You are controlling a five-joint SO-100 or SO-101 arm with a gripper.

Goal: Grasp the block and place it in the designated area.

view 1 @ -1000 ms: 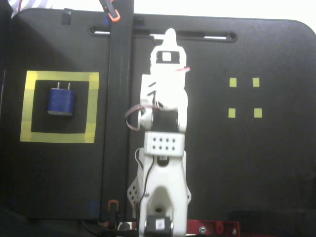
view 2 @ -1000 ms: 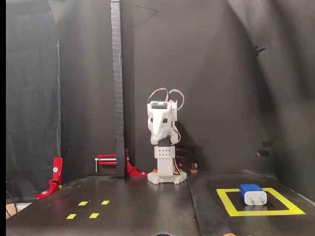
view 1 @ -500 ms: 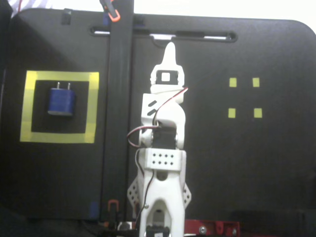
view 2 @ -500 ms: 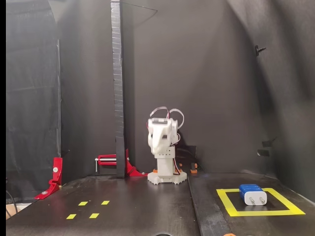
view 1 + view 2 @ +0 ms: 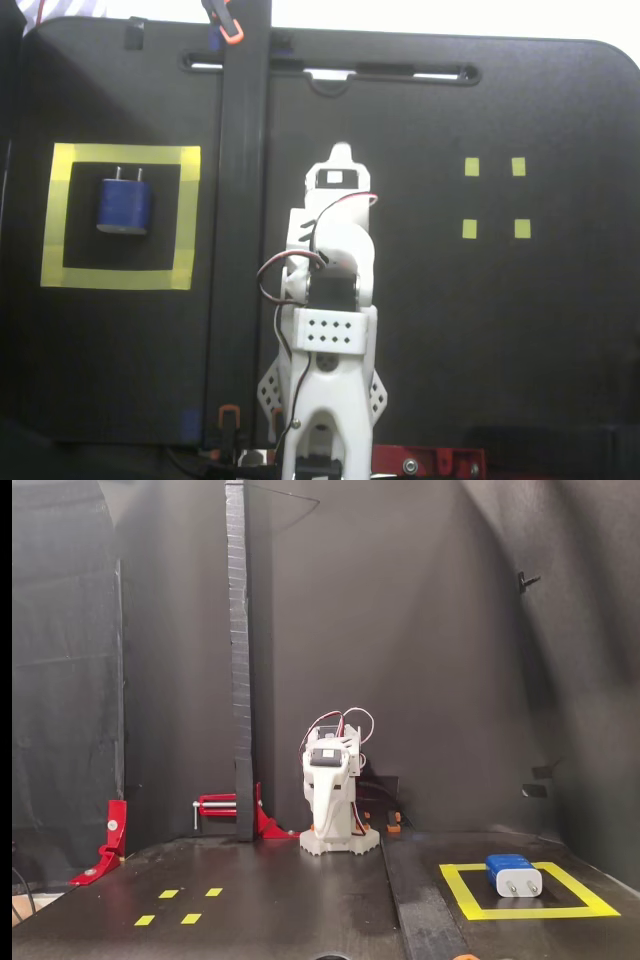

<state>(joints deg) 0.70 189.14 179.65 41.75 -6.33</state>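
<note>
Resting inside the yellow square (image 5: 120, 216) in a fixed view from above, the block (image 5: 124, 205) points its prongs toward the desk's (image 5: 500, 350) far edge. A black strip lies between square and folded arm (image 5: 330, 300); four small yellow marks (image 5: 494, 197) lie right. The end effector (image 5: 340, 160) holds nothing, its jaws shut.

From the front, the block (image 5: 513, 875) sits inside the square (image 5: 527, 892), prongs toward the camera, well apart from the arm (image 5: 333, 800). Red clamps (image 5: 230, 810) flank a post (image 5: 240, 660); the end effector is shut.
</note>
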